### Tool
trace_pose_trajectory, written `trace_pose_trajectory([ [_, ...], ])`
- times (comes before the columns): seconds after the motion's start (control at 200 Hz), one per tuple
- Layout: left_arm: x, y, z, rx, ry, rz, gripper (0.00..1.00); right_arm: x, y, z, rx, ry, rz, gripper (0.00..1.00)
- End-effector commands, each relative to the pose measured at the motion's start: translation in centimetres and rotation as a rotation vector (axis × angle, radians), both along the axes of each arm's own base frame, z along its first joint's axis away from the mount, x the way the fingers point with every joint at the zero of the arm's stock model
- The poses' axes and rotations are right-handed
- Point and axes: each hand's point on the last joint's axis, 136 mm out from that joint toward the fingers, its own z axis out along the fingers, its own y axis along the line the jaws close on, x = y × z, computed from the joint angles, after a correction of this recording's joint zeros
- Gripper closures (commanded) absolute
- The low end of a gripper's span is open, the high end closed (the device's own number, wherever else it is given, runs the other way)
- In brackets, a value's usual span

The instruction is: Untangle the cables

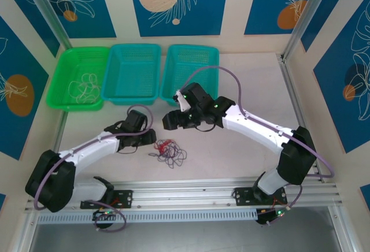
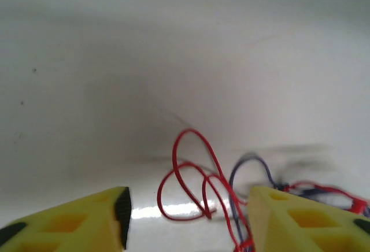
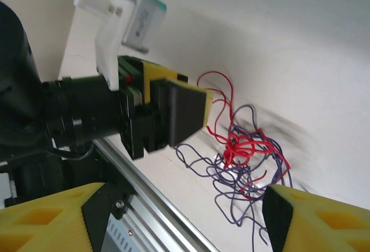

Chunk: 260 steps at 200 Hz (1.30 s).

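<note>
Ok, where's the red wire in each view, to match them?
Top external: red wire just below centre, upper left of the dark purple wire.
Left wrist: red wire loops low centre; dark purple wire to their right.
Right wrist: red wire centre right, over the dark purple wire.
Shared landmark: that dark purple wire.

Table [image 1: 260, 84]: flat white top. Three plastic mesh baskets stand in a row along the far edge, sides touching or nearly so. The green basket [image 1: 75, 105] is at far left, the middle teal basket [image 1: 130, 99] is next to it, and the right teal basket [image 1: 191, 48] comes last, ending a little past mid-width. The cables [image 1: 169, 151] lie directly on the top towards the front, slightly left of centre and well apart from the baskets. They form one loose tangle, with red strands bunched on its left and dark purple strands looping around and out to the right. An aluminium rail [image 1: 191, 191] runs along the near edge.
</note>
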Motion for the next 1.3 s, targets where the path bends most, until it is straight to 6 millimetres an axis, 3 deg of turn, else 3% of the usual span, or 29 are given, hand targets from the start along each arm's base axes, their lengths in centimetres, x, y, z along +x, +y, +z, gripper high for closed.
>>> trace_pose_trajectory([
  [0.0,1.5,-0.3,-0.3,0.010,-0.043,0.017,0.57,-0.6,-0.3,-1.9,-0.038,0.030,-0.014,0.29],
  [0.125,1.2,-0.5,-1.5,0.021,0.003,0.004,0.79,-0.6,-0.3,-4.0,-0.085,0.050,-0.049,0.29],
  [0.235,1.0,-0.6,-1.3,0.006,-0.001,0.004,1.00,-0.5,0.1,-6.4,-0.175,0.037,-0.055,0.28],
  [0.45,1.1,-1.4,0.4,-0.046,-0.051,-0.037,1.00,0.1,1.7,-12.1,-0.441,-0.047,-0.032,0.28],
  [0.54,0.9,-1.0,1.0,-0.038,-0.059,-0.032,1.00,1.1,0.2,-14.2,-0.564,-0.068,-0.097,0.35],
  [0.605,1.0,-0.3,1.6,-0.034,-0.075,-0.014,1.00,1.8,-1.6,-15.1,-0.627,-0.061,-0.155,0.47],
  [0.755,1.2,2.4,3.5,-0.007,-0.131,0.041,1.00,2.4,-5.0,-15.3,-0.607,-0.023,-0.226,0.81],
  [0.825,1.4,4.0,4.3,0.008,-0.151,0.075,1.00,2.5,-6.9,-15.2,-0.584,0.006,-0.271,0.91],
  [1.0,1.2,7.9,5.4,0.014,-0.162,0.183,1.00,2.4,-12.4,-15.8,-0.559,0.119,-0.436,1.00],
  [1.15,0.8,9.2,5.4,0.036,-0.169,0.178,1.00,2.1,-15.9,-15.9,-0.511,0.179,-0.577,1.00],
  [1.225,0.8,8.3,5.2,0.017,-0.168,0.113,1.00,2.2,-16.1,-14.8,-0.479,0.155,-0.574,1.00],
  [1.295,0.8,6.9,5.1,-0.051,-0.171,0.063,1.00,2.6,-14.2,-13.0,-0.434,0.089,-0.486,0.98],
])
